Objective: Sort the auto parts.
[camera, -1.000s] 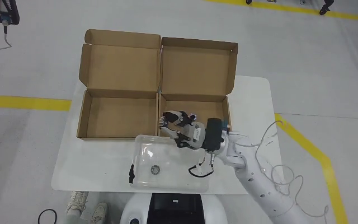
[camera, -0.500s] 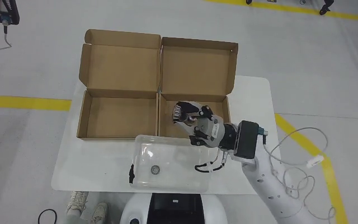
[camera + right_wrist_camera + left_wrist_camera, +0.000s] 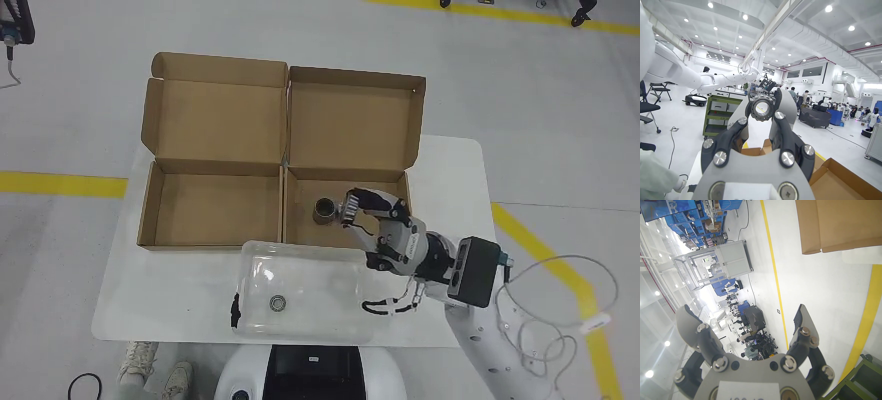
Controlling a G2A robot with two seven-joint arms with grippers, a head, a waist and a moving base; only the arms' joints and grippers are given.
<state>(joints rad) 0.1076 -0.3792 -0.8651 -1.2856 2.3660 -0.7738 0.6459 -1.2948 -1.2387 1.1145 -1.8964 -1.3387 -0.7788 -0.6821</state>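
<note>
My right gripper (image 3: 337, 209) is shut on a dark metal bearing ring (image 3: 325, 210), which hangs over the right cardboard box (image 3: 380, 190). In the right wrist view the toothed ring (image 3: 762, 110) sits pinched between the two fingertips of that gripper (image 3: 762, 106), above the box's edge (image 3: 838, 174). The left cardboard box (image 3: 210, 210) stands beside the right one with its lid flap open. A clear plastic bin (image 3: 250, 270) lies at the table's near edge with a small ring part (image 3: 277, 302) inside. My left gripper (image 3: 743, 313) is open with nothing in it, away from the table.
Both boxes' lid flaps (image 3: 290, 110) stand open at the far side. The white table (image 3: 450, 180) has bare room to the right of the boxes. A cardboard flap (image 3: 838, 224) shows in the left wrist view. A black cable (image 3: 385, 303) loops by the bin.
My right arm has swung out to the right and the wrist has turned. The bearing ring, still held, has shifted slightly right over the right box.
</note>
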